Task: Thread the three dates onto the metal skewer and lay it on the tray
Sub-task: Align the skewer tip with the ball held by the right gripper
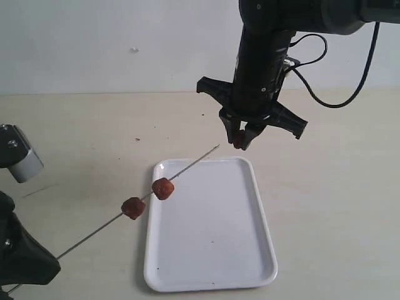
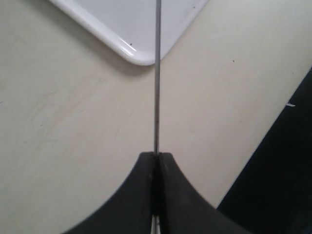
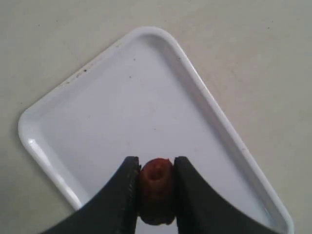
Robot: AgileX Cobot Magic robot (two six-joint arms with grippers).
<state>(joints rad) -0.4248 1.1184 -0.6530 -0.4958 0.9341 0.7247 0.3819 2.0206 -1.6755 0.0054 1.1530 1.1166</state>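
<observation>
Closest in, the black left tool (image 2: pixel 156 158) is clenching tight on the butt end of the thin, straight grey metal skewer (image 1: pixel 94 232). The rod is slanting up and away from it, with its bare tip pointing toward the other arm. Two small, wrinkled, dark reddish-brown dates (image 1: pixel 133 207) (image 1: pixel 163 188) are already riding on the rod, about midway along, near each other but not touching. Under them the flat, glossy white rectangular tray (image 1: pixel 212 250) is lying with nothing resting on it yet.

Further back, the black right tool (image 1: pixel 242 142) is hanging jaws-down over the tray's far edge. It is grasping the third date (image 3: pixel 156 187) between its pads, close to the skewer's tip but clearly apart from it.

So I'm calling the threading roughly two-thirds done. The last date is waiting to be pushed onto that tip, and laying the loaded skewer on the tray is not yet done.

The pale cream counter (image 1: pixel 325 206) is looking matte and flat, showing a few dark specks and faint scuffs. Behind it a plain white wall (image 1: pixel 125 44) is closing off the room, and a black cable (image 1: pixel 350 94) is looping down from the right arm.
</observation>
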